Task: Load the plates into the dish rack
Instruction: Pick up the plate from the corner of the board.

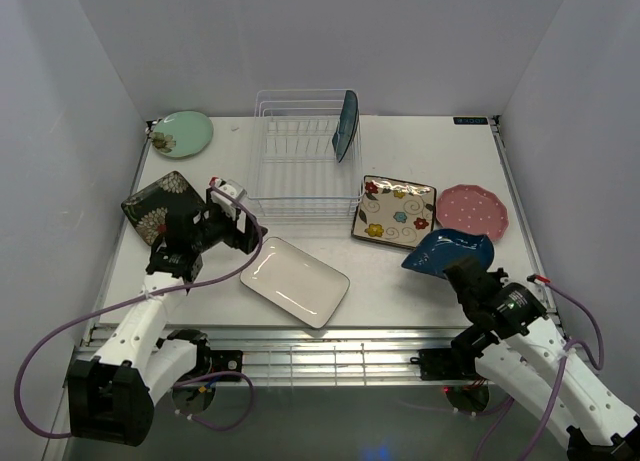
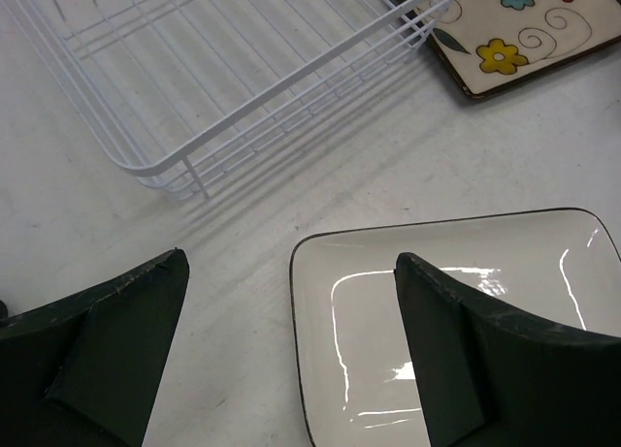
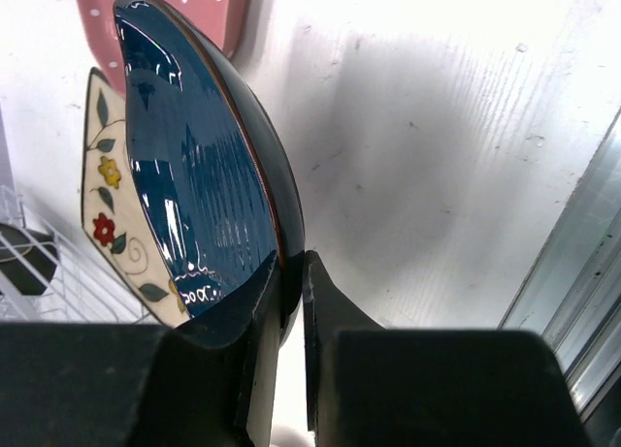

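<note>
My right gripper (image 1: 463, 272) (image 3: 294, 271) is shut on the rim of a dark blue plate (image 1: 449, 250) (image 3: 194, 156) and holds it tilted above the table's front right. Open and holding nothing, my left gripper (image 1: 236, 221) (image 2: 291, 263) hovers over the back corner of the white rectangular plate (image 1: 295, 281) (image 2: 359, 282), just in front of the white wire dish rack (image 1: 290, 171) (image 2: 243, 79). A teal plate (image 1: 346, 124) stands upright in the rack's right end. Lying flat are a patterned square plate (image 1: 395, 212) (image 2: 514, 40) (image 3: 107, 195), a pink plate (image 1: 472, 211) (image 3: 175, 11), a pale green plate (image 1: 182, 133) and a dark floral plate (image 1: 158, 203).
White walls close the table in on the left, back and right. A metal rail (image 1: 330, 346) runs along the near edge between the arm bases. The left arm's cable (image 1: 250, 251) loops over the table next to the white plate.
</note>
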`<state>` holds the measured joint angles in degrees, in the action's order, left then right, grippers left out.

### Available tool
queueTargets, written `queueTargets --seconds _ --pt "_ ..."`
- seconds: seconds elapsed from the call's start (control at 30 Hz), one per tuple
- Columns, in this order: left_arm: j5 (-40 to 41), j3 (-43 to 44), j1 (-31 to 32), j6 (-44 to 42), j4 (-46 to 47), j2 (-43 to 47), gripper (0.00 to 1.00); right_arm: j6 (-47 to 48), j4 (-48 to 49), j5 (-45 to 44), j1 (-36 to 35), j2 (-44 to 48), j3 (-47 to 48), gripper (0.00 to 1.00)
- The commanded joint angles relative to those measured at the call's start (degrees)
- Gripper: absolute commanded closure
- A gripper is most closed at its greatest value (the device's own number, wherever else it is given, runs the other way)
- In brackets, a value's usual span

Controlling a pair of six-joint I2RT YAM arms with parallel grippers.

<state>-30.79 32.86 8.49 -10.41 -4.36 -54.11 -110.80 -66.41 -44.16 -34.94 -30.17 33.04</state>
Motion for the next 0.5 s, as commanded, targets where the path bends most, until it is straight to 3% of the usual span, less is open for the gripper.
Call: queueTargets --seconds 0.0,0.47 --pt "2.6 3.5 0.0 -1.1 -0.6 0.2 0.02 0.1 3.6 -4.9 -0.2 0.0 5.4 0.92" --pt "5.0 6.6 0.0 -0.9 -1.2 -1.7 0.02 12.3 11.7 -5.8 -0.2 -3.0 7.6 0.92"
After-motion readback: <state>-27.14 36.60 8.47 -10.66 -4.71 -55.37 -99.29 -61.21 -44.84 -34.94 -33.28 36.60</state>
